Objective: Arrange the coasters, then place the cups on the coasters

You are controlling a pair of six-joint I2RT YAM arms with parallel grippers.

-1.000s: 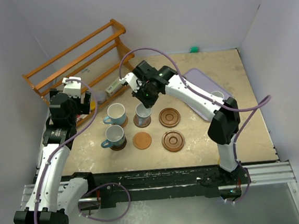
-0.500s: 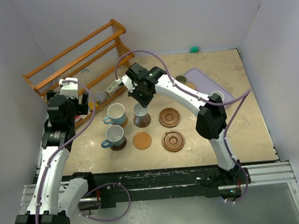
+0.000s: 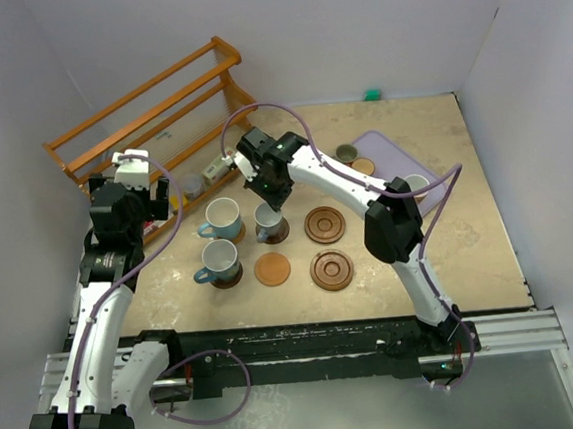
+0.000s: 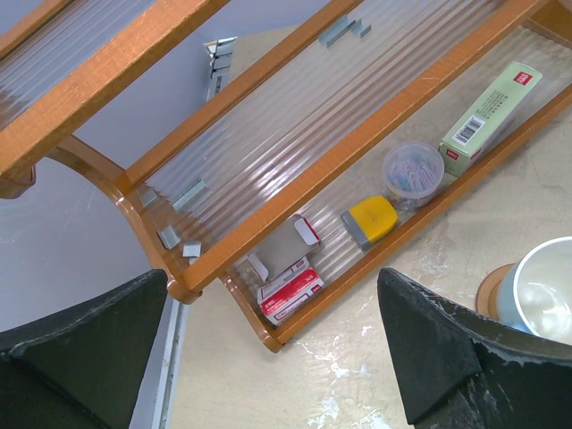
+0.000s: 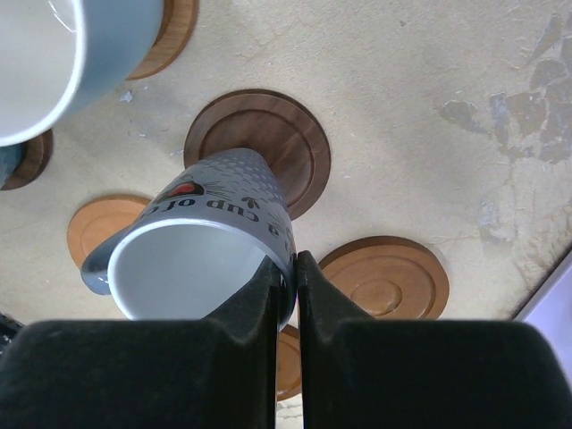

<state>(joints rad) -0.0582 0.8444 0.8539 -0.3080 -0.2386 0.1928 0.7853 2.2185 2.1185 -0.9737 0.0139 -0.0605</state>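
Two claws: right claw is clamped on the rim wall of the grey-blue cup, one finger inside and one outside. Left claw is spread wide with nothing in it, over the near end of the wooden rack.
Cup position: middle of the far row, over the dark brown coaster. Its base looks to meet the wood; cannot tell whether its weight is down.
Cup attitude: mouth up, long axis roughly vertical. The handle appears to sit on the side away from the fingers.
Handling, judged: glazed ceramic, so stiff, slick and likely to chip on a knock. Light enough for a rim pinch, but that is a thin hold and it may swing. Rim wall opposite the handle looks the sound place to hold.
Left of it: far-left cup and near-left cup, each on a coaster.
Right and near: tan-orange coaster, far grooved coaster and near grooved coaster, all bare on the worktop.
Far right: lavender tray.
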